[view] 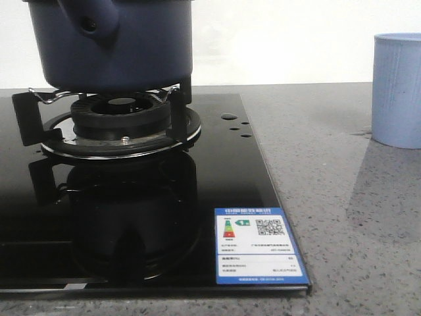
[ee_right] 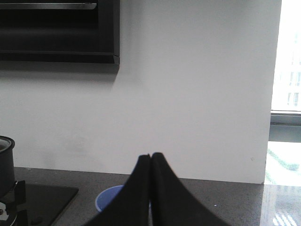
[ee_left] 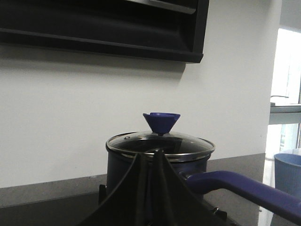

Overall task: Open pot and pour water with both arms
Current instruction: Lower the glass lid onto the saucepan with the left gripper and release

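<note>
The dark navy pot point(view: 118, 43) stands on the gas burner grate point(view: 115, 118) of the black hob, its long handle point(view: 89, 23) pointing toward the camera. In the left wrist view the pot point(ee_left: 127, 169) carries a glass lid point(ee_left: 160, 142) with a blue cone knob point(ee_left: 161, 122), and its handle point(ee_left: 244, 188) runs off to one side. My left gripper point(ee_left: 151, 153) is shut and empty, short of the pot. My right gripper point(ee_right: 150, 156) is shut and empty short of the pale blue cup point(ee_right: 109, 200). Neither gripper shows in the front view.
The pale blue ribbed cup point(view: 396, 91) stands on the grey counter at the right. The black glass hob point(view: 131, 217) carries an energy label point(view: 260, 245) at its front corner. A dark range hood point(ee_left: 103, 28) hangs on the white wall.
</note>
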{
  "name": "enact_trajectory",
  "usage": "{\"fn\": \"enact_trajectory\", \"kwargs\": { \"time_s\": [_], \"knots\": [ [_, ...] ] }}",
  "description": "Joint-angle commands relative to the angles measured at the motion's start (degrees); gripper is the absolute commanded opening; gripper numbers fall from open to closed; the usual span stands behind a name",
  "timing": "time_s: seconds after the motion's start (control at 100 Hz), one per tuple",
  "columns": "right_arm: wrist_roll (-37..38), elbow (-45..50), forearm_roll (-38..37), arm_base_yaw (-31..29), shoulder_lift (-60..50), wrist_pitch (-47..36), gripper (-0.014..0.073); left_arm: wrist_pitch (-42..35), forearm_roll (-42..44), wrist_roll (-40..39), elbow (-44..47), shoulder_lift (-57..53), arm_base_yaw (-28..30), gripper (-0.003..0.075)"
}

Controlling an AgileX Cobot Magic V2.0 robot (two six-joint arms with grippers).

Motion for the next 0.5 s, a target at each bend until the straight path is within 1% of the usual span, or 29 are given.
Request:
{"fn": "enact_trajectory", "kwargs": {
  "time_s": [0.0,0.34,0.4,0.49],
  "knots": [
    [-0.1,-1.2,0.1,-0.3,-0.5,-3.9,-0.0068,1.9,-1.7,-0.6,-1.2,-1.2,0.0,-0.0020],
    [-0.1,-1.2,0.1,-0.3,-0.5,-3.9,-0.0068,2.0,-1.9,-0.6,-1.2,-1.6,0.0,-0.0020],
    [-0.1,-1.2,0.1,-0.3,-0.5,-3.9,-0.0068,1.0,-1.2,1.4,-1.2,-1.6,0.0,-0.0020],
    [-0.1,-1.2,0.1,-0.3,-0.5,-3.9,-0.0068,-2.9,0.8,7.2,-1.2,-1.6,0.0,-0.0020]
  ]
}}
